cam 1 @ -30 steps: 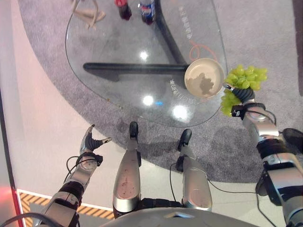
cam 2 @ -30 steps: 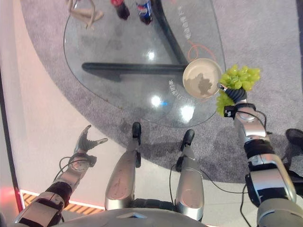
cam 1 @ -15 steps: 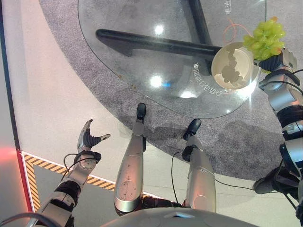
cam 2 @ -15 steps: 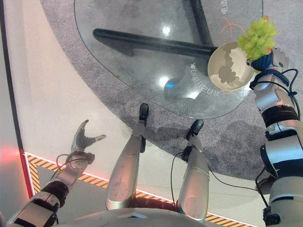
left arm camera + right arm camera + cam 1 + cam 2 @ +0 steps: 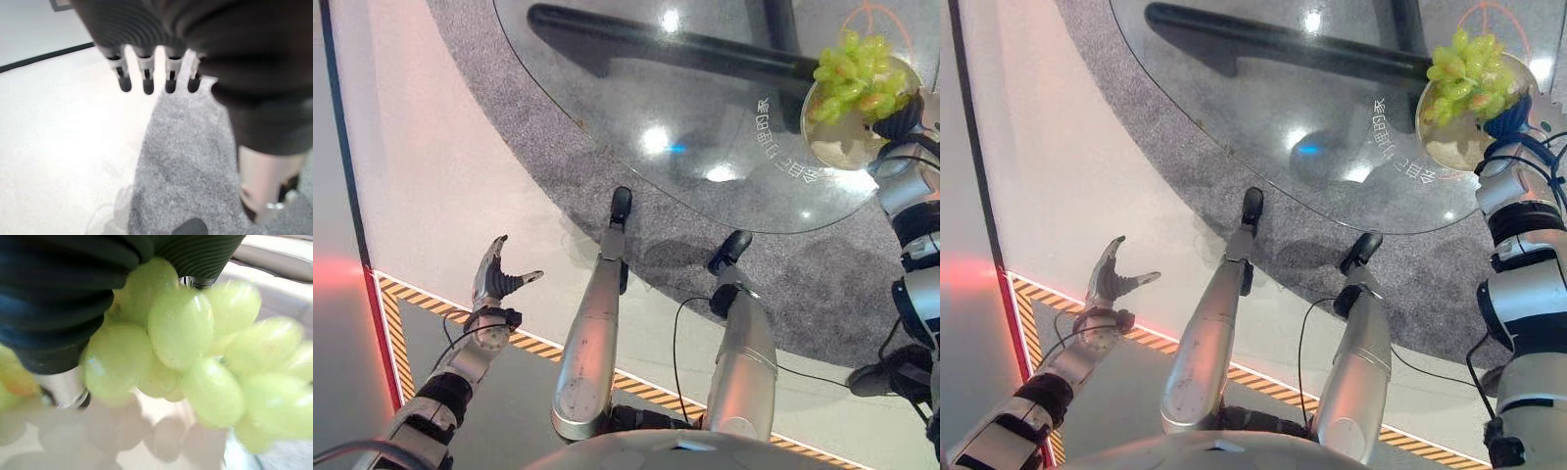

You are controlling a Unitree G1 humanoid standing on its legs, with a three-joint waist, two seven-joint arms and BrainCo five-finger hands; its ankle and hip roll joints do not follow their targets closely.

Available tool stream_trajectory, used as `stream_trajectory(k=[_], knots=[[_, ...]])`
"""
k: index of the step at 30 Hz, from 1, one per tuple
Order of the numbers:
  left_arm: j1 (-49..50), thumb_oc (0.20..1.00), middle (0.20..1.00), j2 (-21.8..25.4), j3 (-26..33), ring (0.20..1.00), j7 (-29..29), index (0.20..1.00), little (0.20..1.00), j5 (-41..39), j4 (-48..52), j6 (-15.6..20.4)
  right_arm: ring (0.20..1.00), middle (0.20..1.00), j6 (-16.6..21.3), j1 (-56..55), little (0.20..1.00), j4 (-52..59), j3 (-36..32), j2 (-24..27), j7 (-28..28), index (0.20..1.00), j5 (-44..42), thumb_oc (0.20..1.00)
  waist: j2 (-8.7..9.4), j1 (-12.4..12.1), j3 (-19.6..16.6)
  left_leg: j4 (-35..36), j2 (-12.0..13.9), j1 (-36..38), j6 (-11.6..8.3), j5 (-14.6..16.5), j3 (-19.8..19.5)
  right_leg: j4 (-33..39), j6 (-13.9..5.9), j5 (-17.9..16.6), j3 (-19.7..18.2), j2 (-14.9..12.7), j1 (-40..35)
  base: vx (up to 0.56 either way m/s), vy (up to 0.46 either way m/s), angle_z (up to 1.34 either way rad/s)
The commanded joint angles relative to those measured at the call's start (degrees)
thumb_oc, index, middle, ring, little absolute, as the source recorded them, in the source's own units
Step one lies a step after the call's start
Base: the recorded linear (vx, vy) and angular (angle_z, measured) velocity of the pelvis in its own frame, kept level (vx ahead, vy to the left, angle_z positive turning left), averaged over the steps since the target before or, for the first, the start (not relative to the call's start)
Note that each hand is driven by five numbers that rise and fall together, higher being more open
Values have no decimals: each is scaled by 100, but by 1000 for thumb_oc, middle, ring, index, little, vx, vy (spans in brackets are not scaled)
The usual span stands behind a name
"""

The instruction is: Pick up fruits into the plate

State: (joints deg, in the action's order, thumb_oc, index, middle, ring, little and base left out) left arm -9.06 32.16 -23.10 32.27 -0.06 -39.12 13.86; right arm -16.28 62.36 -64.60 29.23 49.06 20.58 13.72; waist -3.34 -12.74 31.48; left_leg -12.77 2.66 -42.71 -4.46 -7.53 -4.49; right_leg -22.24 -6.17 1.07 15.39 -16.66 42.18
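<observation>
A bunch of green grapes (image 5: pixel 852 73) hangs over the cream plate (image 5: pixel 850 152), which stands at the right edge of the glass table (image 5: pixel 705 108). My right hand (image 5: pixel 903 117) is shut on the bunch, just right of the plate. In the right wrist view the grapes (image 5: pixel 181 328) press against the hand's dark cover (image 5: pixel 58 298), with the plate's pale inside (image 5: pixel 146 445) close below them. My left hand (image 5: pixel 496 284) is open, held above table height over the floor at the left, well away from the table; its straight fingers (image 5: pixel 146 81) show in the left wrist view.
A black beam (image 5: pixel 666 41) runs under the glass top. Grey carpet (image 5: pixel 558 166) surrounds the table. A yellow-and-black striped line (image 5: pixel 533 345) crosses the floor near my left hand. A thin orange loop (image 5: pixel 873 15) lies on the glass beyond the plate.
The camera has shifted, so the table sits higher and further right. My right hand has carried the grapes from beside the plate's right rim to over the plate. The left hand stays idle.
</observation>
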Motion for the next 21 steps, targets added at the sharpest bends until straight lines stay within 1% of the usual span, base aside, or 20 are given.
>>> stream_trajectory(k=[1, 3, 5, 6, 8, 9, 10, 11, 12, 13, 15, 16, 17, 19, 20, 21], knots=[[516, 1000, 1000, -60, -122, 1000, 255, 1000, 1000, 2, 70, 53, 1000, 1000, 17, 91, 1000, -49, 350, 584, 164, 1000, 388, 1000, -488, 38, -168, -381, -711, -27, 431, 786, 34, -386, 281, 515, -126, 751, 107, 13, 20, -4], [563, 1000, 1000, -38, -133, 1000, 294, 1000, 1000, 2, 141, 0, 1000, 1000, 36, 92, 1000, 46, 389, 618, 248, 1000, 440, 1000, -506, 40, -168, -435, -711, -50, 433, 802, 59, -425, 281, 527, -133, 730, 129, 15, 31, -4], [581, 1000, 1000, -56, -119, 1000, 239, 1000, 1000, -101, 155, -59, 1000, 1000, 190, 40, 1000, 100, 375, 628, 481, 1000, 600, 1000, -505, 53, -168, -470, -711, -56, 439, 817, 71, -458, 277, 532, -146, 730, 143, 7, 16, 0], [583, 1000, 1000, -59, -118, 1000, 235, 1000, 1000, -113, 152, -55, 1000, 1000, 206, 32, 1000, 106, 372, 627, 515, 1000, 597, 1000, -504, 54, -168, -473, -710, -56, 441, 819, 72, -463, 276, 532, -146, 729, 145, 0, 0, 0], [595, 1000, 1000, -67, -112, 1000, 149, 1000, 1000, -196, 172, -127, 1000, 1000, 418, 7, 1000, 192, 307, 633, 923, 1000, 503, 1000, -488, 70, -168, -467, -699, -41, 453, 821, 89, -452, 271, 517, -150, 753, 133, 0, 0, 0], [605, 1000, 1000, -66, -118, 1000, 83, 1000, 1000, -244, 161, -143, 1000, 1000, 610, -22, 1000, 239, 244, 636, 1220, 1000, 455, 1000, -486, 85, -168, -464, -694, -32, 454, 820, 101, -444, 266, 508, -156, 764, 123, -79, 26, 0], [542, 1000, 1000, -57, -85, 1000, 46, 1000, 1000, -251, 163, -153, 1000, 1000, 624, 29, 1000, 280, 195, 650, 1291, 1000, 465, 1000, -491, 83, -168, -428, -682, -189, 477, 629, 109, -351, 314, 307, -82, 772, 244, 0, 0, 0], [610, 1000, 1000, -74, -128, 1000, -8, 1000, 1000, -304, 138, -178, 1000, 1000, 759, -63, 1000, 387, 155, 639, 1528, 1000, 520, 1000, -475, 107, -168, -464, -690, -6, 457, 829, 109, -440, 254, 501, -162, 772, 103, 0, 0, 0], [622, 1000, 1000, -88, -139, 1000, -81, 1000, 1000, -368, 124, -181, 1000, 1000, 861, -93, 1000, 468, 109, 633, 1738, 1000, 526, 1000, -475, 116, -168, -464, -684, 17, 456, 833, 117, -439, 252, 499, -164, 775, 79, 0, 0, 0], [583, 1000, 1000, -99, -97, 1000, -149, 1000, 1000, -427, 103, -126, 1000, 1000, 983, -54, 1000, 550, 46, 653, 1919, 1000, 542, 1000, -486, 117, -168, -412, -668, -115, 477, 640, 130, -338, 304, 298, -87, 788, 177, -83, 39, -1], [628, 1000, 1000, -142, -74, 1000, -245, 1000, 1000, -480, 73, -94, 1000, 1000, 1243, -130, 1000, 731, -73, 646, 2256, 1000, 530, 1000, -483, 139, -168, -380, -666, -34, 478, 658, 142, -314, 299, 299, -90, 805, 107, -43, 19, 0], [641, 1000, 1000, -161, -66, 1000, -275, 1000, 1000, -473, 51, -70, 1000, 1000, 1416, -171, 1000, 826, -133, 631, 2458, 1000, 503, 1000, -478, 154, -168, -361, -670, 16, 480, 665, 149, -290, 295, 293, -96, 819, 60, -36, 20, -1], [656, 1000, 1000, -205, -57, 1000, -287, 1000, 1000, -512, -57, 28, 1000, 1000, 1645, -271, 1000, 1038, -263, 595, 2670, 1000, 439, 1000, -459, 189, -168, -325, -667, 129, 477, 684, 166, -248, 289, 291, -101, 835, -38, -40, 20, 0], [652, 1000, 1000, -243, -26, 1000, -286, 1000, 1000, -461, -131, -2, 1000, 1000, 1877, -391, 1000, 1178, -371, 541, 2783, 1000, 402, 1000, -431, 221, -168, -307, -666, 239, 475, 707, 179, -206, 279, 289, -111, 845, -144, -40, 18, 1], [631, 1000, 1000, -263, -3, 1000, -307, 1000, 1000, -408, -228, -14, 1000, 1000, 2048, -479, 1000, 1255, -441, 494, 2832, 1000, 339, 1000, -403, 248, -168, -282, -661, 338, 474, 718, 186, -160, 270, 277, -131, 858, -232, -79, 26, 0], [570, 1000, 1000, -298, 38, 1000, -415, 1000, 1000, -460, -330, -52, 1000, 1000, 2248, -614, 1000, 1434, -525, 420, 2752, 1000, 132, 1000, -352, 295, -168, -233, -643, 504, 457, 726, 209, -69, 257, 259, -152, 877, -399, -71, 25, 0]])
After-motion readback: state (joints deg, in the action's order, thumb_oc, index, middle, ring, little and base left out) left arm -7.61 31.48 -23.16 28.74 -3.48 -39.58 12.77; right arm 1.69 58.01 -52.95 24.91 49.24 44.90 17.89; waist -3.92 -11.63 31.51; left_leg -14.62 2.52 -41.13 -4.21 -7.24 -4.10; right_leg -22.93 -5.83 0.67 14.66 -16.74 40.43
